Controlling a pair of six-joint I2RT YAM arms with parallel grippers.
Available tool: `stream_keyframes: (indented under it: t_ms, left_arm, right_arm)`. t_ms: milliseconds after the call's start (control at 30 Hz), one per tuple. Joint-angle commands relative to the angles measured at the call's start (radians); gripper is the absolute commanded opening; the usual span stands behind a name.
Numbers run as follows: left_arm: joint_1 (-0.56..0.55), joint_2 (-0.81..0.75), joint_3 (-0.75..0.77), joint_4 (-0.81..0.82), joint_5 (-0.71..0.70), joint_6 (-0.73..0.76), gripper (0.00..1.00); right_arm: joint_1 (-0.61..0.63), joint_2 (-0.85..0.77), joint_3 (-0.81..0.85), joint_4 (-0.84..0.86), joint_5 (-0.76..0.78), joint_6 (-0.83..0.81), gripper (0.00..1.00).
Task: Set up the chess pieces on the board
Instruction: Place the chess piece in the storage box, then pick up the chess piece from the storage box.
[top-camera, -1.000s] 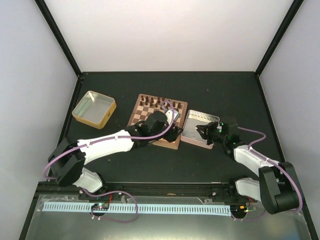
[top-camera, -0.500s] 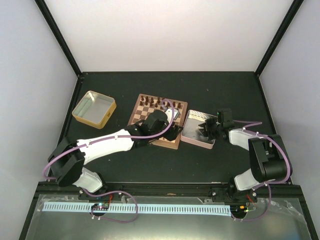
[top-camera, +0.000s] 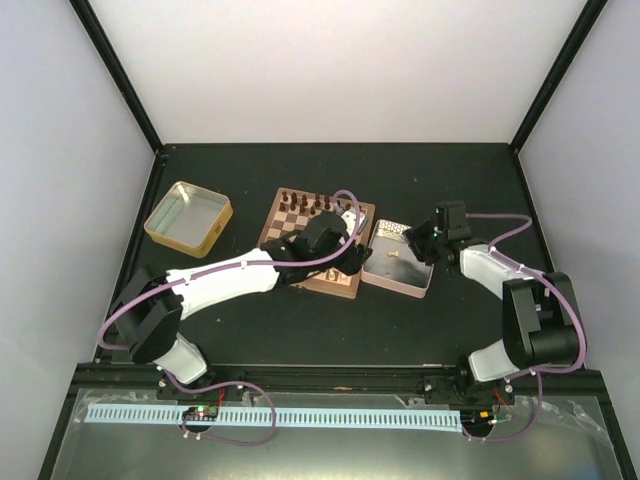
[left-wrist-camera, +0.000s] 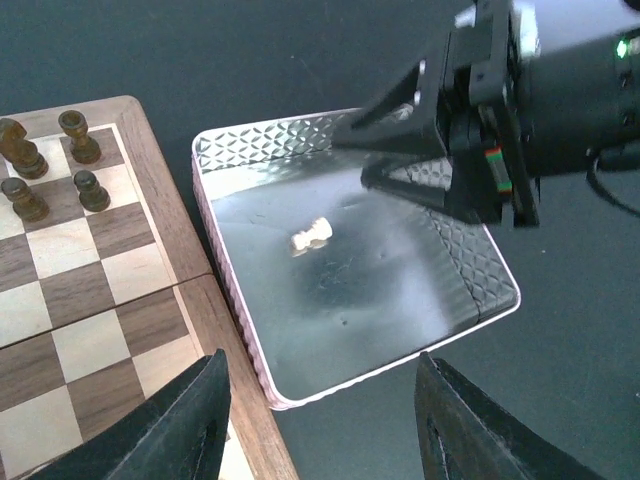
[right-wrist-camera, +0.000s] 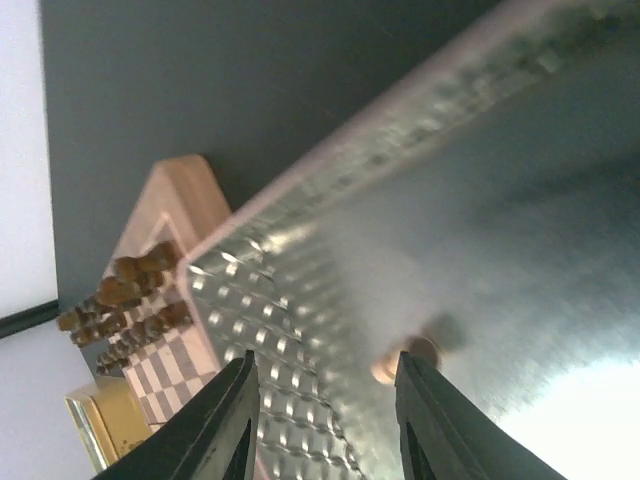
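Hovering over the tin (left-wrist-camera: 400, 300), the right gripper (left-wrist-camera: 352, 156) gaped empty. The toppled tan pawn (left-wrist-camera: 310, 236) looked light, rollable; best pinched at its waist.

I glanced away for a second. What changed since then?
The right hand pulled back toward the tin's right edge and opened. A light chess piece lies loose in the tin. The left hand, open over the board, barely moved. The board and dark pieces stayed put.
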Motion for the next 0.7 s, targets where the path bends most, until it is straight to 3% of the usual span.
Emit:
stream_keyframes:
  t_ms: [0,200,400,500,667]
  left_arm:
    - [-0.006,0.016,0.066,-0.069,-0.028,0.002,0.53]
    - [-0.016,0.019,0.077,-0.03,0.1,-0.082,0.53]
    - [-0.021,-0.031,0.004,0.059,0.032,-0.063,0.53]
    - [-0.041,-0.051,-0.005,0.043,-0.062,-0.031,0.53]
    - [-0.059,-0.059,-0.047,0.035,-0.087,-0.02,0.53]
  right_arm:
    - [0.001,0.037,0.101,-0.054,0.087,-0.341,0.38]
    - [0.027,0.13,0.203,-0.135,0.091,-0.61,0.39]
    - [0.068,0.19,0.262,-0.189,0.164,-0.732,0.38]
    - [0.095,0.228,0.285,-0.216,0.174,-0.781,0.38]
    - [0.148,0.266,0.297,-0.274,0.212,-0.831,0.38]
